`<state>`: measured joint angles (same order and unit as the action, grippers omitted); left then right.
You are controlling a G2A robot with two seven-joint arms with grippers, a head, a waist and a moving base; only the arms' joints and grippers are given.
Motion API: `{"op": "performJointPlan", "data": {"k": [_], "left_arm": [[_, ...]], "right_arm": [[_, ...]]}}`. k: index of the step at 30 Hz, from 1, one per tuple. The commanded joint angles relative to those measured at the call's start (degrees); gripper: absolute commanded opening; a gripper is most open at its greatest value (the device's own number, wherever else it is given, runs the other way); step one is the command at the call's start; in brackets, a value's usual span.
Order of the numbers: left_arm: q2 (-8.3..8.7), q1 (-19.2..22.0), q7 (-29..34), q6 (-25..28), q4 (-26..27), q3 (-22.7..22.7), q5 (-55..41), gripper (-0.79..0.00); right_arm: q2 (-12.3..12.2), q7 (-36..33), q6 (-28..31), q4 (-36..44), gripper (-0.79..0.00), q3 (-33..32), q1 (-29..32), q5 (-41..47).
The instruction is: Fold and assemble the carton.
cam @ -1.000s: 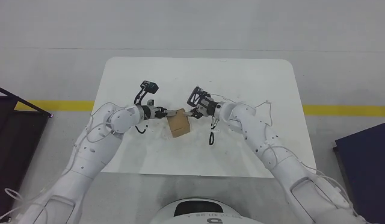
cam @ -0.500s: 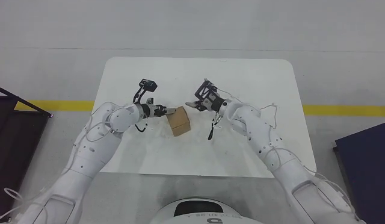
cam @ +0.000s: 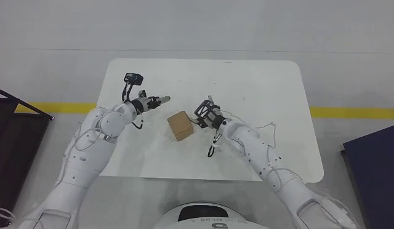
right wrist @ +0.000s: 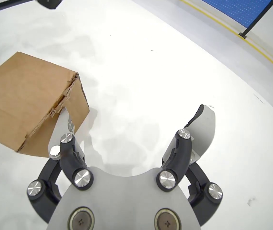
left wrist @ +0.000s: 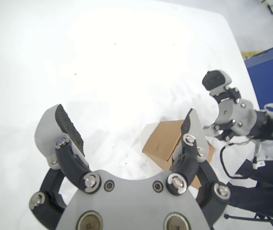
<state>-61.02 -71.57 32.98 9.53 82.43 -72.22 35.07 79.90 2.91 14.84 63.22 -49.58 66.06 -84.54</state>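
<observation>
Carton (cam: 181, 125) sits near the middle of the table (cam: 258, 87), skewed to its edges; right gripper (right wrist: 131, 116) spread open, one finger touching its ragged-seam end (right arm is nearer, likely takes the next tuck), left gripper (left wrist: 124, 114) open too, empty, well apart toward the left edge.

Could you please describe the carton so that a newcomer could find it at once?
Look at the white table, near its middle, between the left gripper and the right gripper. The carton sits there: a small brown cardboard box, the only brown thing on the white top.
</observation>
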Motion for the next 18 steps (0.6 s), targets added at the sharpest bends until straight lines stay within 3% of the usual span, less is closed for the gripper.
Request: {"op": "performJointPlan", "data": {"k": [1,5,8,14,18], "left_arm": [[0.12,-1.2,-1.8,-1.6,1.4,-1.5,-0.6,0.0],[0.4,-3.8,-5.4,-5.9,5.5,-4.6,0.2,0.0],[0.66,-6.0,-8.3,-9.4,9.4,-7.0,2.8,0.0],[1.26,-12.6,-12.9,-17.7,19.2,-12.5,11.2,0.0],[1.72,-18.7,-14.3,-23.6,26.0,-16.6,20.3,0.0]], "right_arm": [[0.1,0.2,0.2,-0.2,0.0,0.3,-0.1,0.1],[-0.4,2.8,-0.7,0.6,0.0,-2.3,0.0,0.9],[-1.9,4.9,-2.3,4.6,0.0,-8.4,1.7,1.9],[-6.1,0.6,-2.6,26.3,0.0,-26.6,13.4,2.9],[-7.5,-4.6,-1.7,40.6,0.0,-34.8,21.9,3.3]]}}
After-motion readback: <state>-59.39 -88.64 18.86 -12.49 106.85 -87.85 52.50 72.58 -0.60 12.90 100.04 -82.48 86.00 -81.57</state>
